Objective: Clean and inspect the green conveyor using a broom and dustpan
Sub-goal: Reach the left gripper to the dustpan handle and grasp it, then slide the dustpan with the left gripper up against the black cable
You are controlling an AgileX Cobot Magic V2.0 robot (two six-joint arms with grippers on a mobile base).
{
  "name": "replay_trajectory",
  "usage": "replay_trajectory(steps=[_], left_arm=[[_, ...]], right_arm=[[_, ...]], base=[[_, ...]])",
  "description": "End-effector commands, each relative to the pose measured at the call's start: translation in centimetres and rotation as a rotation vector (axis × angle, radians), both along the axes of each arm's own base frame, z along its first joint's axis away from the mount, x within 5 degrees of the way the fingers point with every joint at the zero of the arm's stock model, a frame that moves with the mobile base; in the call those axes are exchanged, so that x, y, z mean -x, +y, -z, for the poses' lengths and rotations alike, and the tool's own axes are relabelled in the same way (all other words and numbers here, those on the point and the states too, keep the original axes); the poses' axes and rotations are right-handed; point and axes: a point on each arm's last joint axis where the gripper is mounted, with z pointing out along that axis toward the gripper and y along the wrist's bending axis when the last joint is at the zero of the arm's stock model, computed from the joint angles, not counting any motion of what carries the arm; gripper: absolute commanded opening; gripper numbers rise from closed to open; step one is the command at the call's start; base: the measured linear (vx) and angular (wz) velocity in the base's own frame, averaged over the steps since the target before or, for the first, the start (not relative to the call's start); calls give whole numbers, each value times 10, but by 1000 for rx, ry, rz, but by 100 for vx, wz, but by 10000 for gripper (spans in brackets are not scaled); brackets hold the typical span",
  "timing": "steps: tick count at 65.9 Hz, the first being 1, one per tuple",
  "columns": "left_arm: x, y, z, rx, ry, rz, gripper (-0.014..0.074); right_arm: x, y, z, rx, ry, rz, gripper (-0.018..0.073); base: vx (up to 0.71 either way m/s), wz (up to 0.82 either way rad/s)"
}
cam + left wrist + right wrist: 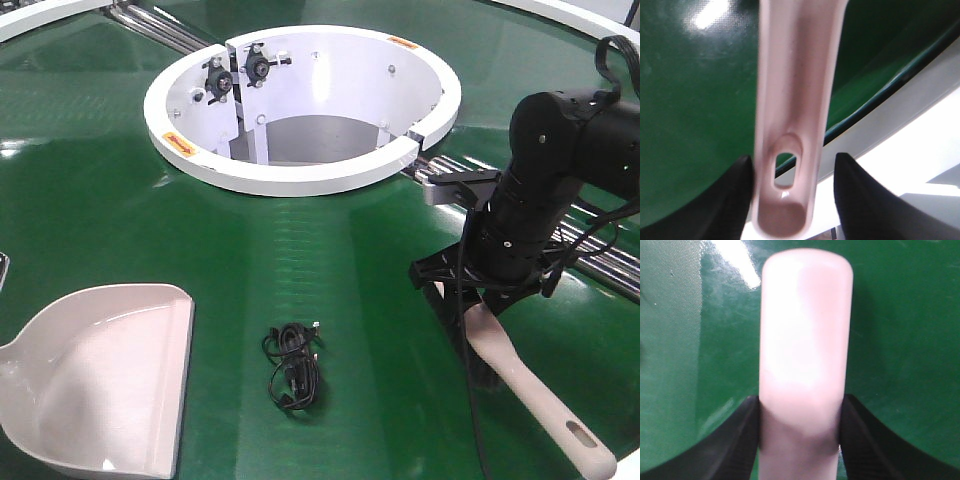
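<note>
The green conveyor point(330, 250) fills the front view, with its white ring opening point(300, 100) at the back. The beige dustpan point(100, 375) lies flat at the lower left, mouth facing right. In the left wrist view its slotted handle point(790, 75) runs between the fingers of my left gripper point(792, 159); the left finger touches it and the right finger stands apart, so the gripper is open. My right gripper point(478, 300) is shut on the broom point(540, 400), whose dark bristles rest on the belt. Both fingers press the broom point(805, 330) in the right wrist view.
A small black coiled cable point(292, 365) lies on the belt between dustpan and broom. Steel rollers point(600, 240) run behind the right arm, more at the top left point(160, 25). The conveyor's white outer edge point(900, 100) passes under the dustpan handle end.
</note>
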Motion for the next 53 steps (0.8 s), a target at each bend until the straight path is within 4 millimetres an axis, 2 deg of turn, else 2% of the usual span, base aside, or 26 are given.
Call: replay_trajectory(steps=[1,33,40,53], left_arm=[[3,2,-12,-21,-13,-14,342],[2,4,-7,-18,3,-23,328],[2,5,-8,-26,4,-20,262],[2,6,-8,-41,6,-11,48]], right_arm=[[3,-1,-24,-22,-74,1,-10],[3,-1,-24,-22,-74,3,-10],[3,-1,-24,-23,-76,2,-10],[3,-1,-24,-23,-76,2,-10]], base=[[0,0],[0,0],[0,0],[0,0]])
